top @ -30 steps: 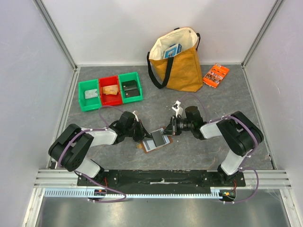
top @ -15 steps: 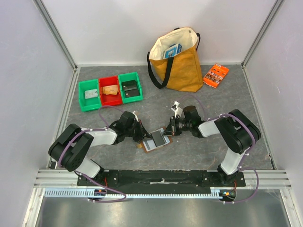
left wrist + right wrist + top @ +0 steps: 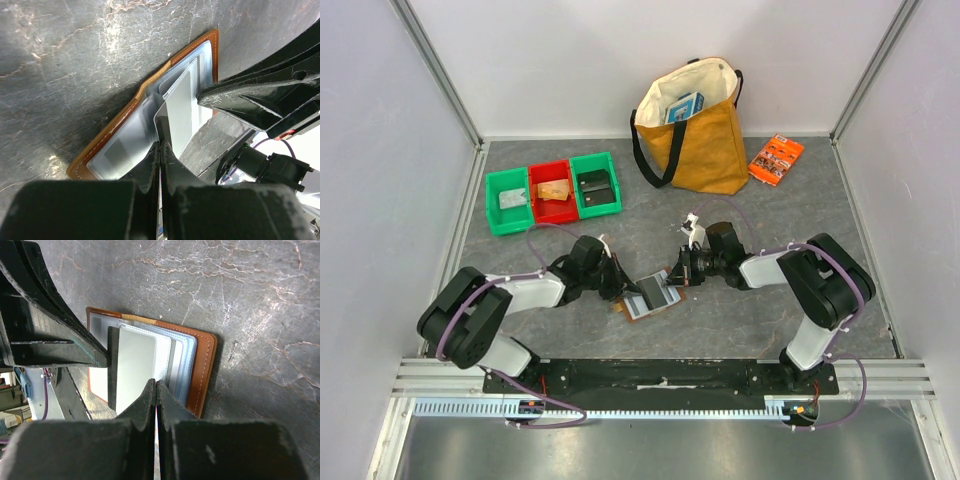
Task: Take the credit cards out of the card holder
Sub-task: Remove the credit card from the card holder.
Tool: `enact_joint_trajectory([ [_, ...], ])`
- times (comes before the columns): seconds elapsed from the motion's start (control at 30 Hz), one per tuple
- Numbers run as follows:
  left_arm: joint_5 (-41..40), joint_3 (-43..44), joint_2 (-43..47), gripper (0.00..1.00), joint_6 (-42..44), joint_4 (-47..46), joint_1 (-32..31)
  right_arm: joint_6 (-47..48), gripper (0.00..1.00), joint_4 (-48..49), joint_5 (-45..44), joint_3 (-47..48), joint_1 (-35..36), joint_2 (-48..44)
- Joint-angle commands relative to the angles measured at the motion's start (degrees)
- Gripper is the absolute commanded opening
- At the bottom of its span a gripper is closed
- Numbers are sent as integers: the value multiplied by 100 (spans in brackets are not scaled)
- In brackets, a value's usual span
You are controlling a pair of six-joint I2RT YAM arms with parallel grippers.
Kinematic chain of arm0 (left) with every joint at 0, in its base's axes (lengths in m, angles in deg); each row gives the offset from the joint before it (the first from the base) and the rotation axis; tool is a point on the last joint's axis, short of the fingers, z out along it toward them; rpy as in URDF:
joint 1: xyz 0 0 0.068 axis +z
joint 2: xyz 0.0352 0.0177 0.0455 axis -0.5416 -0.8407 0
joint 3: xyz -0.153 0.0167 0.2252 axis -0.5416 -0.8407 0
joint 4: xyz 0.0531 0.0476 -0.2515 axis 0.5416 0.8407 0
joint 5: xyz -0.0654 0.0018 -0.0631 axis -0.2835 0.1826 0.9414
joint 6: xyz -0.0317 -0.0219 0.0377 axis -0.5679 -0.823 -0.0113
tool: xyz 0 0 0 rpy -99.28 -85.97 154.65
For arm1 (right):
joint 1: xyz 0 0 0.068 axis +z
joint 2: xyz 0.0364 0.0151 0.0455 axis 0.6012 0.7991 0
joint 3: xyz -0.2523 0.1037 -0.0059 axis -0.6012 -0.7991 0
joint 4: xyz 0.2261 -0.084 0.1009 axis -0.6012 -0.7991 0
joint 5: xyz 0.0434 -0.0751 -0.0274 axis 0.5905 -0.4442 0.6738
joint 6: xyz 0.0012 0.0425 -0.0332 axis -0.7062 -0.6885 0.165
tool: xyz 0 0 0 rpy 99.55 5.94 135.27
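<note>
Left gripper (image 3: 160, 146): fingers pressed fully together, pinching the raised edge of one pale sleeve leaf of the card holder (image 3: 120, 147).
Right gripper (image 3: 156, 384): fingers closed tight on the near long edge of a pale grey card (image 3: 135, 365). Whether its sleeve is pinched along with it cannot be told.
Gripper spacing: the two sets of tips work from opposite sides of the holder, close together but apart.
Holder position: lies open, brown cover down on the table (image 3: 250, 290), directly below and between both sets of fingertips.
Holder long axis: slants from a corner just on the near side of the left fingertips toward the right fingertips.
Card long axis: across the right fingers' reach, a long edge facing them.
Stitched brown rim: just right of the right fingertips in that wrist's view.
</note>
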Motion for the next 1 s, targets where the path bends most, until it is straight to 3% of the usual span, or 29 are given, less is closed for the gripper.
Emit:
enact_joint_trajectory([
  [0.0,-148,-137,242,2,56,79,60,506,1,-918,-948,-136,-36,155],
  [0.1,-95,-94,225,4,47,-8,60,497,1,-848,-904,-154,-27,138],
  [0.33,2,-23,66,42,-58,-246,69,480,1,-795,-843,-171,-36,120],
  [0.43,-51,-58,31,50,-102,-255,51,471,1,-786,-834,-180,-27,111],
  [0.73,-51,29,-277,48,-173,-466,-19,462,1,-786,-825,-198,-27,93],
  [0.87,-68,100,-303,35,-164,-474,-54,462,1,-777,-816,-215,-27,85],
  [0.97,-86,73,-303,20,-146,-466,-54,462,1,-769,-825,-207,-27,85],
])
